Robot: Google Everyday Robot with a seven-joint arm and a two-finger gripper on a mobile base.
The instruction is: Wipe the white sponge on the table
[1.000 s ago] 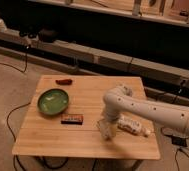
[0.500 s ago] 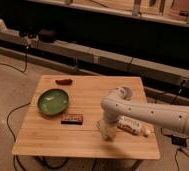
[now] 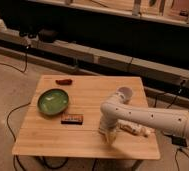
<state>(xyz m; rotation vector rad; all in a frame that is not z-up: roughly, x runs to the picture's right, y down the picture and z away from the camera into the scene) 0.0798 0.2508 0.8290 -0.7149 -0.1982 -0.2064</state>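
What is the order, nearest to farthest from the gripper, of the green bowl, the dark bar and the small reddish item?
The gripper is low over the front of the table.
1. the dark bar, just view-left of it
2. the green bowl, farther view-left
3. the reddish item, at the back edge

The tool (image 3: 108, 136) has stayed in the same place on the table (image 3: 48, 136).
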